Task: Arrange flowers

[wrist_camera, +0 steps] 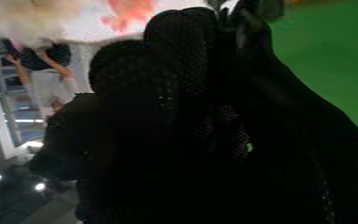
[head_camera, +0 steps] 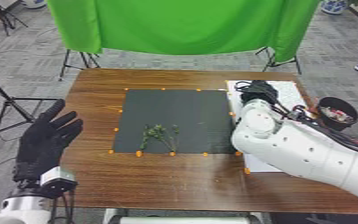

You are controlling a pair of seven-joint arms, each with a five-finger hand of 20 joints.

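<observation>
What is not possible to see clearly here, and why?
Right wrist view: what the right hand may hold; covered by that hand.
Right wrist view: pale and red shapes; blurred, cut off by the edge.
Head view: what lies in the black bucket; too small.

Stem tips too small to tell, red-and-white shape blurred (edge-cut)

Grey carpeted floor, green curtain, black stand, brown wooden table
</observation>
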